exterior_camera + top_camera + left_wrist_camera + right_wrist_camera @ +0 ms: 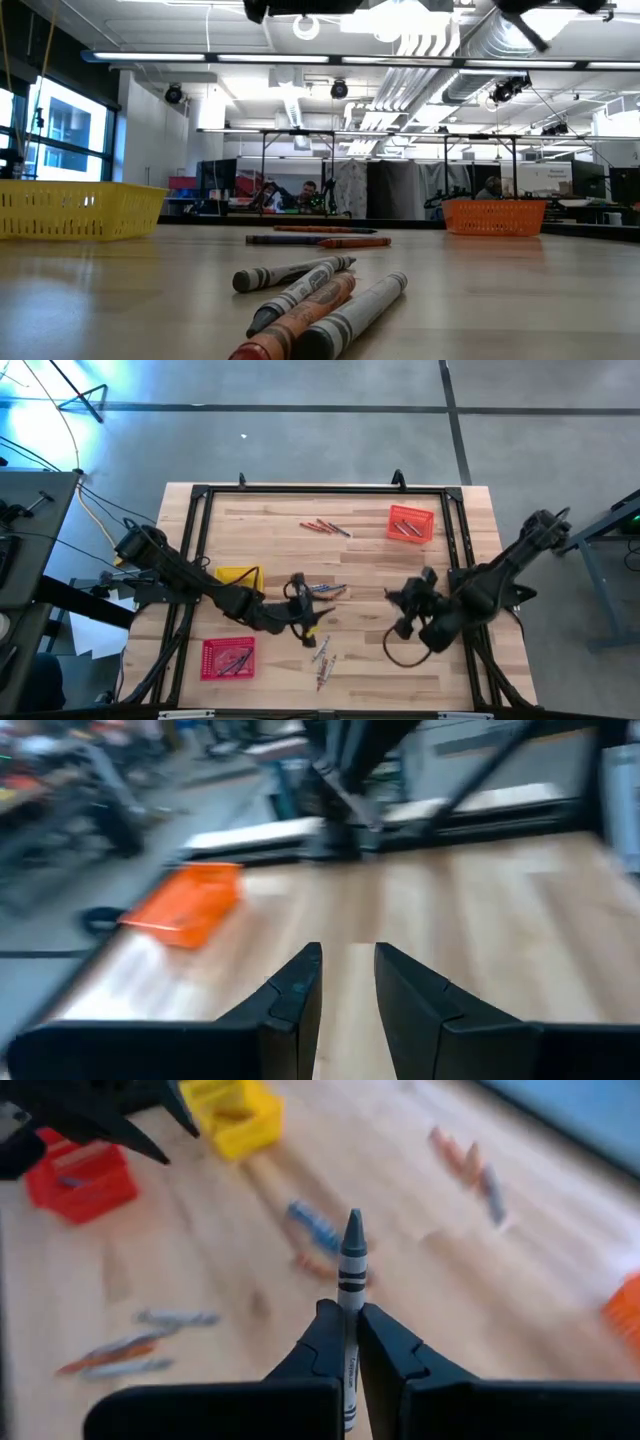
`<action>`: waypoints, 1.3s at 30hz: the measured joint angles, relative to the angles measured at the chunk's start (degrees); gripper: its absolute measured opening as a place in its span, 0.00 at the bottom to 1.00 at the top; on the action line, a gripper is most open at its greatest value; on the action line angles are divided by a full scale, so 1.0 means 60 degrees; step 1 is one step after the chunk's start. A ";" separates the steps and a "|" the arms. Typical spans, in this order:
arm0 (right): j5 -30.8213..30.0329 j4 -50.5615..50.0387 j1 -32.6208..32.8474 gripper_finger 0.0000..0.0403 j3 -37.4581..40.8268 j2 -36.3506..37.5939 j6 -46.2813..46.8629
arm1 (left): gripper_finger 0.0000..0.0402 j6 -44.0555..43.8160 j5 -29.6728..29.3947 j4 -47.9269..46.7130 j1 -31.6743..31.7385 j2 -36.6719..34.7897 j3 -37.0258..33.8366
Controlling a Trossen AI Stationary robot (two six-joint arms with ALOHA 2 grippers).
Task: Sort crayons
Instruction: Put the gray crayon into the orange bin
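Observation:
My right gripper is shut on a grey crayon above the table's right middle; it also shows in the high view. My left gripper is open and empty above the table's middle. Loose crayons lie flat on the wood in three groups: near the far edge, at the middle and near the front. The front group fills the low view's foreground. My right gripper pinches the grey crayon's wrapped shaft between its two fingers. The crayon lies along the fingers, and its pointed tip sticks out past the fingertips. It is lifted clear of the table.
A yellow tray stands at the left, a red tray with crayons at the front left, and an orange tray with crayons at the far right. A black frame runs round the table's edges.

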State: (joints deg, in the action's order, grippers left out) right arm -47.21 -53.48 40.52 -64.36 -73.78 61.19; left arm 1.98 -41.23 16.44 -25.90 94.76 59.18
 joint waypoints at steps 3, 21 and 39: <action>-0.0370 0.0008 -0.0595 0.00 -0.0004 0.0272 -0.1155 | 0.21 0.0283 -0.0853 -0.0002 0.0352 -0.0217 0.0000; 0.0337 0.1804 -0.4328 0.00 -0.0015 0.0631 -0.7362 | 0.21 0.0581 0.2358 0.0675 0.3211 -0.0605 0.0004; 0.1901 -0.0328 -0.9422 0.00 0.0044 0.0447 -0.7180 | 0.21 0.2722 0.1257 0.0586 0.3262 -0.0605 0.0004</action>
State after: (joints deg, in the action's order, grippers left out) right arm -35.81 -55.45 -16.01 -64.10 -71.10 18.11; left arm 18.31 -33.69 19.96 -6.33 91.13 59.20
